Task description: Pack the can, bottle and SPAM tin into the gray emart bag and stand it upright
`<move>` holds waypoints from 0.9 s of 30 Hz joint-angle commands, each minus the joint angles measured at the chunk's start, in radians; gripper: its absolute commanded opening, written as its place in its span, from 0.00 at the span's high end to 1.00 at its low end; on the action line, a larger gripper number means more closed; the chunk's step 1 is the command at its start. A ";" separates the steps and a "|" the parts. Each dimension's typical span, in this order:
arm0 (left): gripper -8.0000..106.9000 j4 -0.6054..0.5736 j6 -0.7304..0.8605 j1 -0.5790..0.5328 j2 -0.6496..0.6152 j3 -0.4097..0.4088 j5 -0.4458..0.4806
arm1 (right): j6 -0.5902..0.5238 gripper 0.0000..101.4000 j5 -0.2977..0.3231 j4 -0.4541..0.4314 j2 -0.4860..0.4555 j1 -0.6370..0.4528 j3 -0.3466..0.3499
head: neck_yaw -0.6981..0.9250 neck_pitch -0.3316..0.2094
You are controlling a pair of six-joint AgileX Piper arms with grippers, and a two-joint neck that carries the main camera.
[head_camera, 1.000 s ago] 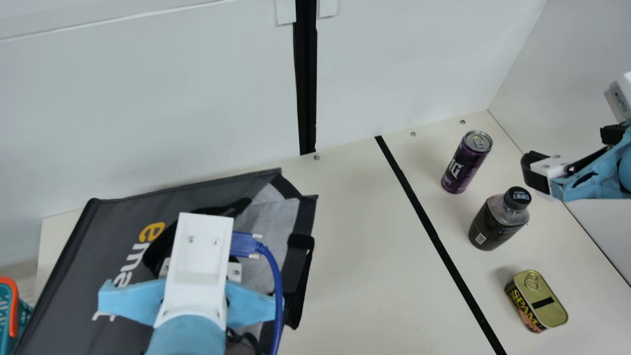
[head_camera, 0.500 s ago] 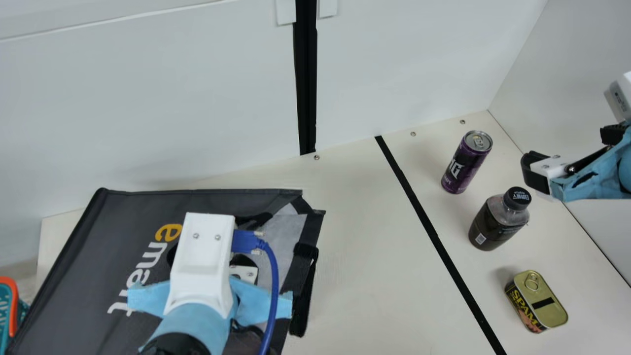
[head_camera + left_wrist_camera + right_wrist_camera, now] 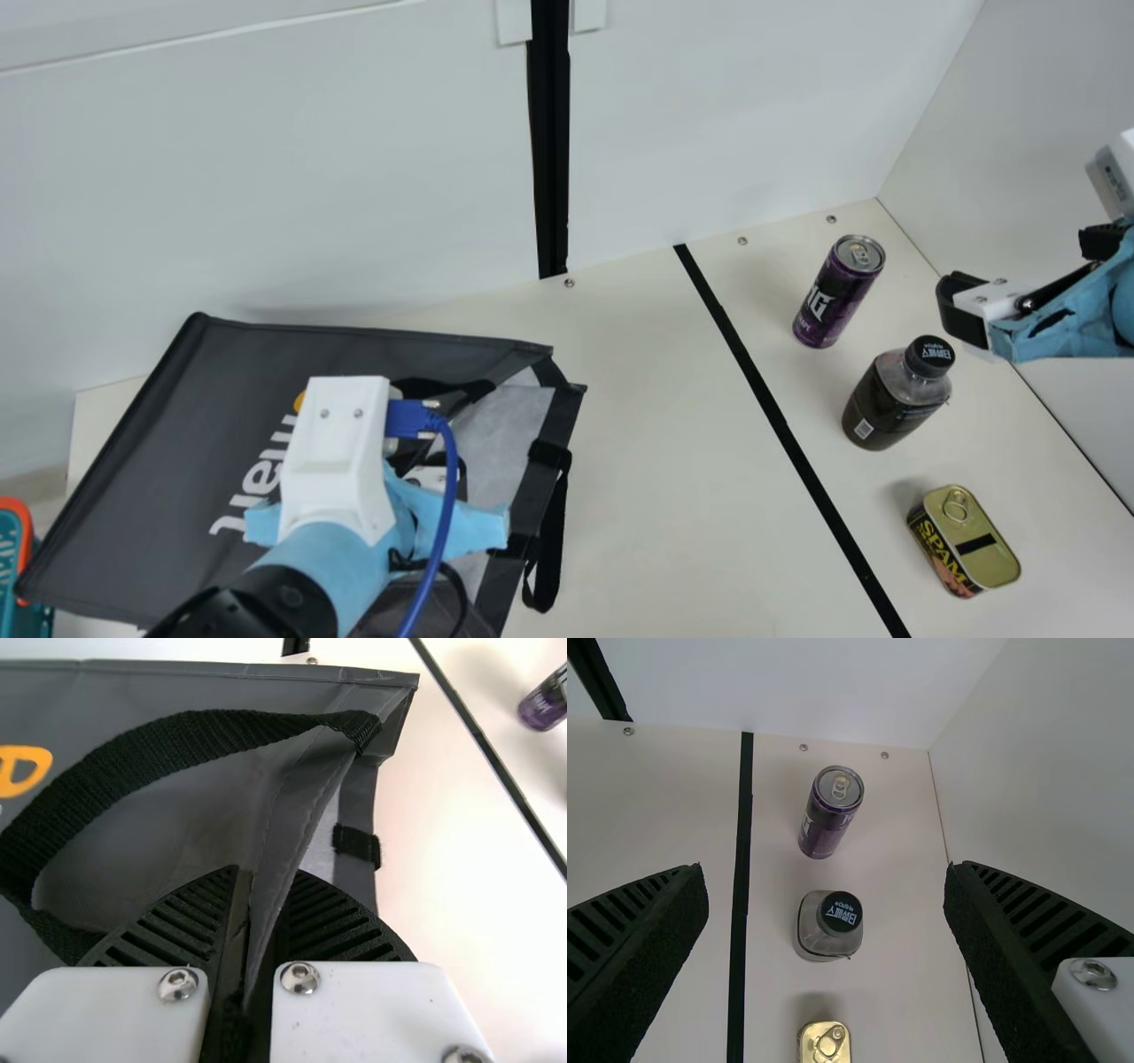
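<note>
Right now, your left gripper [image 3: 266, 873] is clenched on the mouth edge of the gray emart bag [image 3: 168, 461], which lies tilted on the table [image 3: 673, 461] with its mouth partly open. The hold looks like a thin pinch of cloth, so lifting or twisting too hard could let the edge slip out, and the floppy sides would likely fold shut. Mind the black strap [image 3: 186, 740] too: it loops beside those fingers and might snag or fall across the opening. Your right gripper [image 3: 826, 870] is spread wide and empty, above the bottle [image 3: 890, 399]. The can [image 3: 837, 297] stands behind the bottle and the SPAM tin [image 3: 966, 542] sits in front, all outside the bag. Lowering carelessly there could knock the bottle over or clip the can. An unloaded bag may also slump if you release it before it is steady.
</note>
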 commanded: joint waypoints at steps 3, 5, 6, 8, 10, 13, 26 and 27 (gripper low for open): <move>1.00 -0.106 0.050 0.045 -0.003 0.019 -0.052 | 0.000 0.06 0.000 0.000 0.000 0.000 0.000 | -0.001 -0.023; 1.00 -0.147 0.072 0.066 -0.005 0.028 -0.070 | 0.000 0.06 0.000 0.000 0.000 0.000 0.000 | -0.001 -0.023; 1.00 -0.168 0.083 0.077 -0.006 0.032 -0.078 | 0.000 0.06 0.000 0.000 0.000 0.000 0.000 | -0.001 -0.023; 1.00 -0.209 0.105 0.099 -0.009 0.042 -0.094 | 0.000 0.06 0.000 0.000 0.000 0.000 0.000 | -0.001 -0.023; 1.00 -0.249 0.126 0.121 -0.011 0.050 -0.108 | 0.000 0.06 0.000 0.000 0.000 0.000 0.000 | -0.001 -0.023; 1.00 -0.310 0.158 0.153 -0.014 0.062 -0.125 | 0.000 0.06 0.000 0.000 0.000 0.000 0.000 | -0.001 -0.023; 1.00 -0.526 0.300 0.269 -0.025 0.099 -0.152 | 0.000 0.06 0.000 0.001 0.000 0.000 0.000 | -0.001 -0.023; 1.00 -0.535 0.310 0.277 -0.025 0.101 -0.151 | 0.000 0.06 0.000 0.001 0.000 0.000 0.000 | -0.001 -0.023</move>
